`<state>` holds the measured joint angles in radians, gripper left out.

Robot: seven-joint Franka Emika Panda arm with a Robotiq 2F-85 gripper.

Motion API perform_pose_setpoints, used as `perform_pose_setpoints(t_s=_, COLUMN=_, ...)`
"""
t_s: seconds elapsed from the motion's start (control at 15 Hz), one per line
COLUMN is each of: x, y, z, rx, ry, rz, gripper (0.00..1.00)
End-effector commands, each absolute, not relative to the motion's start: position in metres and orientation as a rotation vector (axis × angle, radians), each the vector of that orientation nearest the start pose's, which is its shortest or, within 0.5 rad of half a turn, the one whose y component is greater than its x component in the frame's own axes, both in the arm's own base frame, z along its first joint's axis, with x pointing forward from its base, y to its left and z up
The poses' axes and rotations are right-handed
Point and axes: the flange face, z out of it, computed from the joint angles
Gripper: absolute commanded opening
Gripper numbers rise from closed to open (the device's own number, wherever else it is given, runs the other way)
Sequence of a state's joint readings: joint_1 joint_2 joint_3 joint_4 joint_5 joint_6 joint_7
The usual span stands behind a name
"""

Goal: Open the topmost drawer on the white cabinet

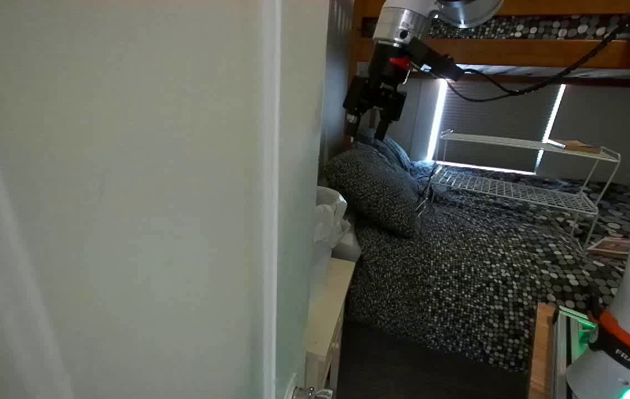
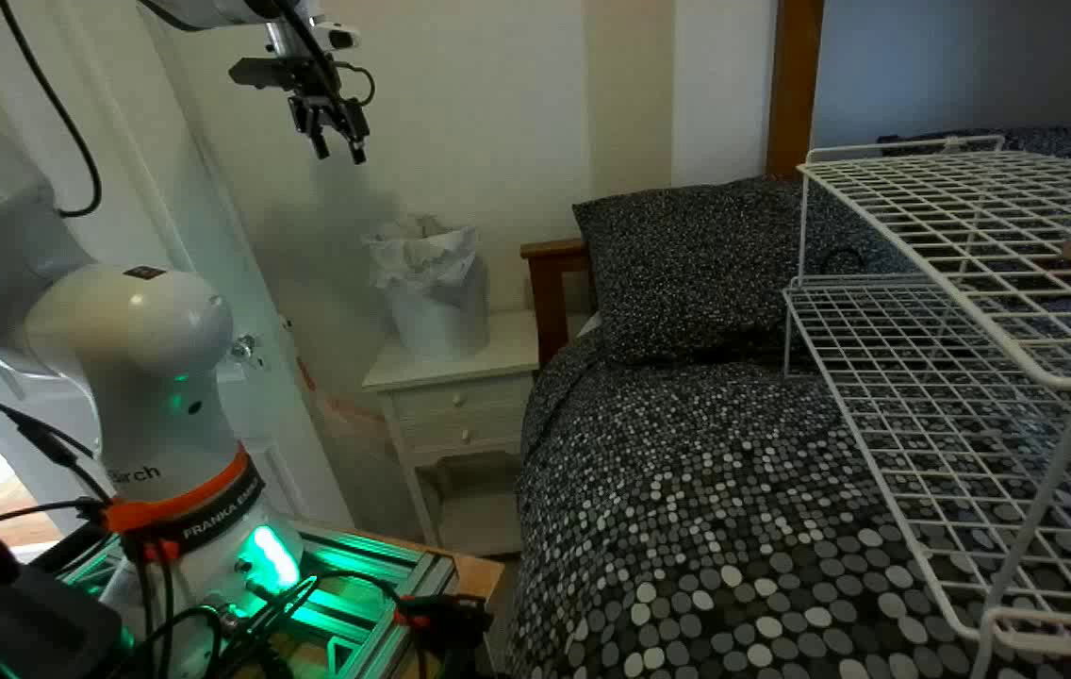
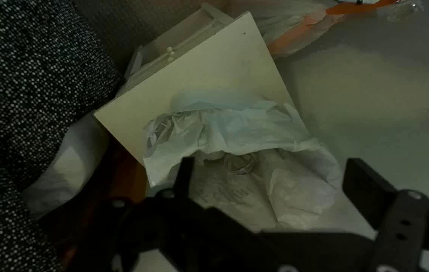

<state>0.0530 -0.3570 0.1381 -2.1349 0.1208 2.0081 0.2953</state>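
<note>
The white cabinet [image 2: 507, 339] is a low nightstand against the wall, beside the bed. Its cream top also shows in an exterior view [image 1: 334, 288] and in the wrist view [image 3: 229, 64]. The topmost drawer [image 2: 427, 401] is shut, with a small round knob [image 2: 458, 401]; a second knobbed drawer is below it. In the wrist view the drawer fronts are steeply foreshortened. My gripper [image 2: 339, 153] is open and empty, high above the cabinet and apart from it. Its fingers show in an exterior view [image 1: 367, 132] and spread wide in the wrist view [image 3: 271, 166].
A white bin [image 2: 446, 306] lined with a bag [image 3: 237, 128] stands on the cabinet, below the gripper. The bed [image 2: 686, 490], pillow [image 2: 686, 273] and wooden post [image 2: 550, 292] adjoin it. A wire rack [image 2: 875, 377] stands on the bed. A white door [image 1: 126, 194] blocks much of an exterior view.
</note>
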Motion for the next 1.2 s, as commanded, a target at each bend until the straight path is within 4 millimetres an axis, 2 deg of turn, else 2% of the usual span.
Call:
perform_pose_setpoints(t_s=0.0, x=0.46, y=0.104, z=0.574, rx=-2.999, ry=0.219, rz=-0.309, gripper=1.0)
perform_pose_setpoints(t_s=0.67, x=0.46, y=0.104, z=0.575, rx=-2.999, ry=0.219, rz=-0.309, gripper=1.0)
perform_pose_setpoints(t_s=0.87, x=0.45, y=0.085, z=0.573, rx=-2.988, ry=0.181, rz=-0.323, gripper=1.0)
perform_pose_setpoints(t_s=1.13, x=0.416, y=0.054, z=0.562, rx=-2.996, ry=-0.107, rz=-0.256, gripper=1.0)
